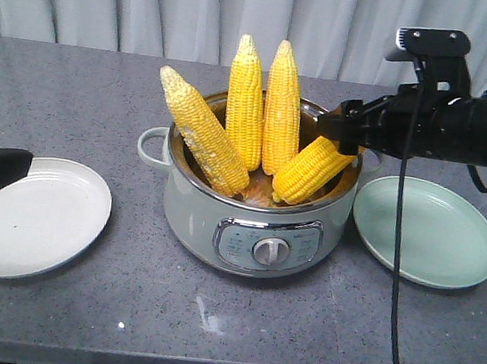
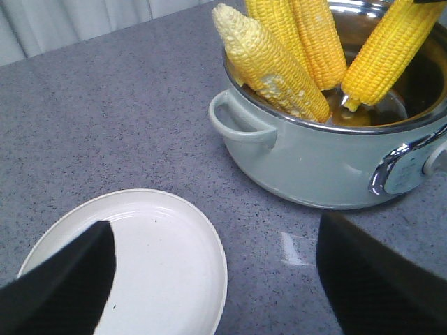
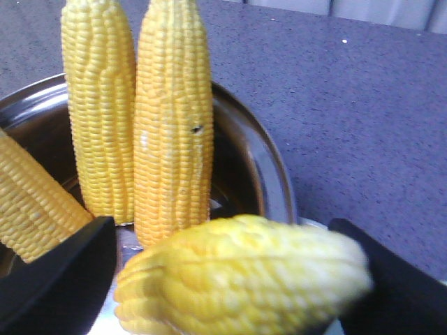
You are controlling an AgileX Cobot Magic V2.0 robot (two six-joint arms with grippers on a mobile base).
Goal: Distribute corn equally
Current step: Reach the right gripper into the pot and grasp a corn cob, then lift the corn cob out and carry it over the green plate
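The cob I am after [image 1: 312, 171] leans in the electric cooking pot [image 1: 195, 207], its upper end at the rim and lying between the fingers of my right claw [image 1: 342, 130]. The claw straddles it, but I cannot tell whether the pads have bitten. The cob looks stiff and fairly heavy, with rounded, glossy kernels, so I judge it slippery and would hold it across the thick body, not the tapering tip. Three more cobs [image 1: 247, 102] stand in the pot to that claw's left. The green plate [image 1: 448, 263] lies below it and to its right on the counter [image 1: 206, 330]. My left claw [image 2: 216, 237] hangs wide and empty over the white plate [image 2: 160, 265]
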